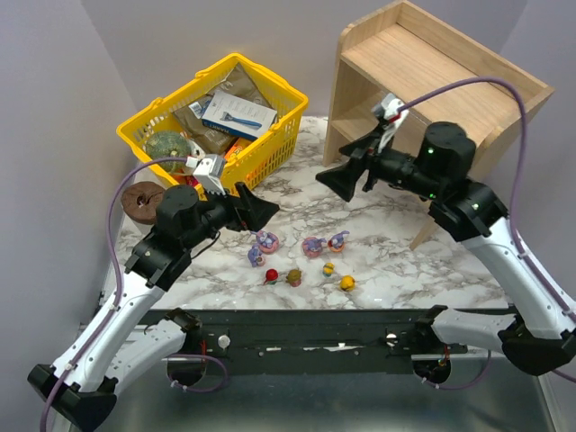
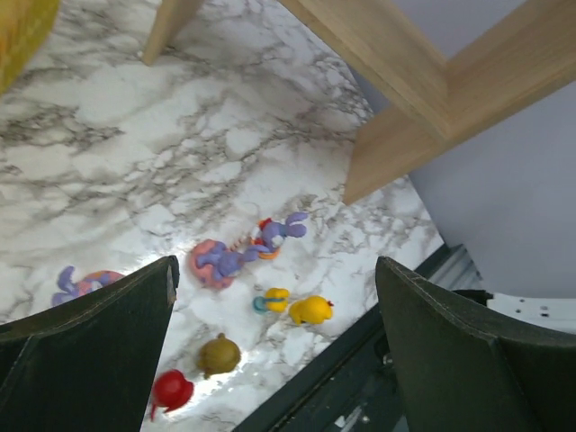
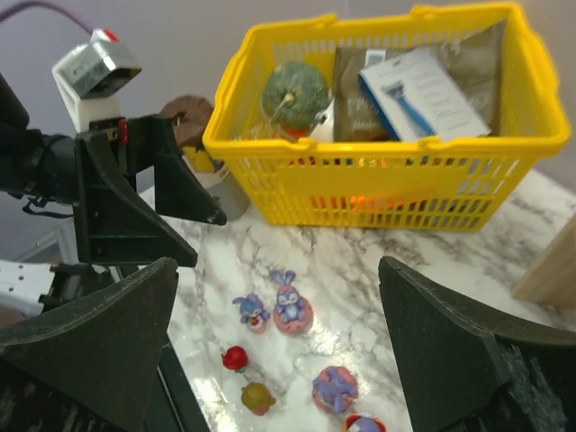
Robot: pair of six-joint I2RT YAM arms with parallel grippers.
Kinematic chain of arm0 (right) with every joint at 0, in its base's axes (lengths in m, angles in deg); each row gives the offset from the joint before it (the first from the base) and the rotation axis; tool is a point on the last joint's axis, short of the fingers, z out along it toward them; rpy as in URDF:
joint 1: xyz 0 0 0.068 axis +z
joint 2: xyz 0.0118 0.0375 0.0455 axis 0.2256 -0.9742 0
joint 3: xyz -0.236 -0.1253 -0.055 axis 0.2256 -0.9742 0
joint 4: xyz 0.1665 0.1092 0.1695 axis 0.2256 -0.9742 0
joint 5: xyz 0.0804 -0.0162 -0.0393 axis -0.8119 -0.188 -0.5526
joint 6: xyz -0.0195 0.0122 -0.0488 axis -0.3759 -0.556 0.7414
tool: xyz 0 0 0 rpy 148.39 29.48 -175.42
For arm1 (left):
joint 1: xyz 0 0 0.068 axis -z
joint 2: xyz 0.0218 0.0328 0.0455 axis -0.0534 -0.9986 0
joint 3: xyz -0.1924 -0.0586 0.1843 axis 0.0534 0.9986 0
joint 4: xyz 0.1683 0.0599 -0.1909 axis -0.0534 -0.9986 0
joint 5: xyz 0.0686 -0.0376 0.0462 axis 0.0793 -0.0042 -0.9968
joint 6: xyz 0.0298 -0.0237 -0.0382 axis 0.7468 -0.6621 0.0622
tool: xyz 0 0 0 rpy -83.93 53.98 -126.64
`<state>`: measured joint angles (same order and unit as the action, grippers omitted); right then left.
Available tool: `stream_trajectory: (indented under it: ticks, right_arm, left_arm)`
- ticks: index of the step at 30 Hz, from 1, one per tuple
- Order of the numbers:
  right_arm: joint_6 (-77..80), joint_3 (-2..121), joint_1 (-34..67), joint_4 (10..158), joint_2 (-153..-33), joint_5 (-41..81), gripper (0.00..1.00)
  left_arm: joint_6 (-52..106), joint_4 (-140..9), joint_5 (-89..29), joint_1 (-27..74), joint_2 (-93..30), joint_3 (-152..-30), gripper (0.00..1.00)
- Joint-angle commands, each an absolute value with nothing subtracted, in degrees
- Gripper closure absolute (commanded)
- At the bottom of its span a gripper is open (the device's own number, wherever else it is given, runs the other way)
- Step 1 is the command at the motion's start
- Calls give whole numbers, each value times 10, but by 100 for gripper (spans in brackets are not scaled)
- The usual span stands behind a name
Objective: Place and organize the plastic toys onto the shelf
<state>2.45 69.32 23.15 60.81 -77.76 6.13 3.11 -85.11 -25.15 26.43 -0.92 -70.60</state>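
Note:
The plastic toys lie in a loose cluster on the marble table near its front edge. Purple long-eared ones [image 1: 266, 240] [image 1: 313, 246] sit behind a red one [image 1: 271, 276], an olive one [image 1: 293, 277] and a yellow one [image 1: 347, 283]. The wooden shelf [image 1: 432, 72] stands at the back right with no toys showing on it. My left gripper [image 1: 256, 209] hovers open, left of the cluster. My right gripper [image 1: 342, 180] hangs open in front of the shelf. The left wrist view shows purple [image 2: 220, 261], yellow [image 2: 312, 310], olive [image 2: 219, 355] and red [image 2: 171, 390] toys below the open gripper [image 2: 275, 268]. The right gripper [image 3: 277, 270] is empty above a purple rabbit [image 3: 290, 301].
A yellow basket [image 1: 180, 108] of grocery packets and a green gourd [image 1: 166, 146] stands at the back left. A brown round object [image 1: 144, 198] lies beside it. A dark metal rail [image 1: 306, 328] runs along the table's near edge. The shelf's side panel [image 2: 405, 153] rises just right of the toys.

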Motion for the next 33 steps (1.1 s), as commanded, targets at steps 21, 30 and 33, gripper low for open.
stream_trajectory:
  ticks: [21, 30, 33]
  right_arm:
    - [55, 548, 287, 531, -843, 267, 0]
    - [153, 463, 287, 483, -842, 268, 19]
    - [162, 457, 287, 467, -853, 288, 31]
  left_arm:
    - [12, -844, -269, 319, -35, -737, 1]
    - [-1, -835, -273, 321, -31, -721, 1]
    - [-1, -839, -276, 321, -31, -723, 1]
